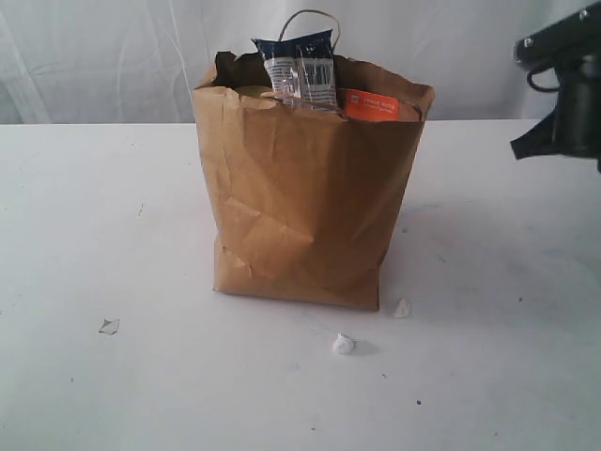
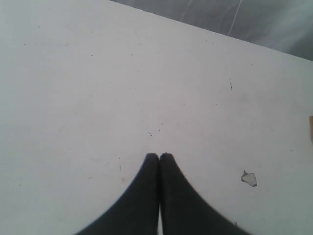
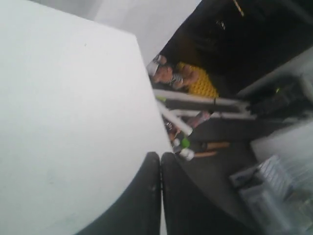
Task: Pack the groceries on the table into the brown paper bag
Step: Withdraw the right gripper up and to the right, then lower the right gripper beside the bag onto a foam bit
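The brown paper bag (image 1: 300, 207) is standing mid-table, well in from every edge, with the long navy packet (image 1: 299, 66) poking upright past its rim. The right gripper (image 3: 160, 156) is hanging over the table's (image 1: 94, 235) right edge and the left gripper (image 2: 159, 156) toward the left edge. Both are pinched fully together, holding nothing.

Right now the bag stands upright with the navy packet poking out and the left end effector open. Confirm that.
Wrong: the left end effector is shut, per the left wrist view. The bag does stand upright, navy packet poking out.

Our left jaws are pressed together, tip to tip, holding nothing. Our right jaws are closed and empty too, with our right arm (image 1: 562, 89) held high.
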Available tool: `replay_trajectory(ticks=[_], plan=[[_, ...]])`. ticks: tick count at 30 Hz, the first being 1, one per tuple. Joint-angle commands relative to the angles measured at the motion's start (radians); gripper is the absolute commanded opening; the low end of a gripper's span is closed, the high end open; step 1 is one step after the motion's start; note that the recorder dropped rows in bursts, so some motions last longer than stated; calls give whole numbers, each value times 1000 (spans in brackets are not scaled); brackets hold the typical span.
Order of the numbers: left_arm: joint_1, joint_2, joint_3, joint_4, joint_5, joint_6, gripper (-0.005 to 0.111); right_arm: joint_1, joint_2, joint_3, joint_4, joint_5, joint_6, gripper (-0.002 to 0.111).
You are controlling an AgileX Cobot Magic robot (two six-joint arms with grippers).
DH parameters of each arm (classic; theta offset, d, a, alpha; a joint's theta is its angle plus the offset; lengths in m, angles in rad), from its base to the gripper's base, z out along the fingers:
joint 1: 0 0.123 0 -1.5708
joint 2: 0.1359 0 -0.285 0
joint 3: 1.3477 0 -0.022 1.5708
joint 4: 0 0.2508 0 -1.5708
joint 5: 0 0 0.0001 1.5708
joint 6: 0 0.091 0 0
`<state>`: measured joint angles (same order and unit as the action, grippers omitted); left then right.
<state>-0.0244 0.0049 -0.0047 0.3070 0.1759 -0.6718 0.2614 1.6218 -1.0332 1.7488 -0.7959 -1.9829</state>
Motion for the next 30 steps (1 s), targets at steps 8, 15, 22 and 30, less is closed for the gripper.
replay_trajectory(ticks=[8,15,22,30], plan=[[3,-5,5,4,1,-2,0,-109,-109,211,-497,521,2171,0],[3,-5,5,4,1,-2,0,-221,-94,98,-2099,956,2736,0],[3,-5,5,4,1,-2,0,-221,-86,7,-1619,1284,1735,0],[3,-5,5,4,1,-2,0,-221,0,-17,-1268,1542,1249,0]])
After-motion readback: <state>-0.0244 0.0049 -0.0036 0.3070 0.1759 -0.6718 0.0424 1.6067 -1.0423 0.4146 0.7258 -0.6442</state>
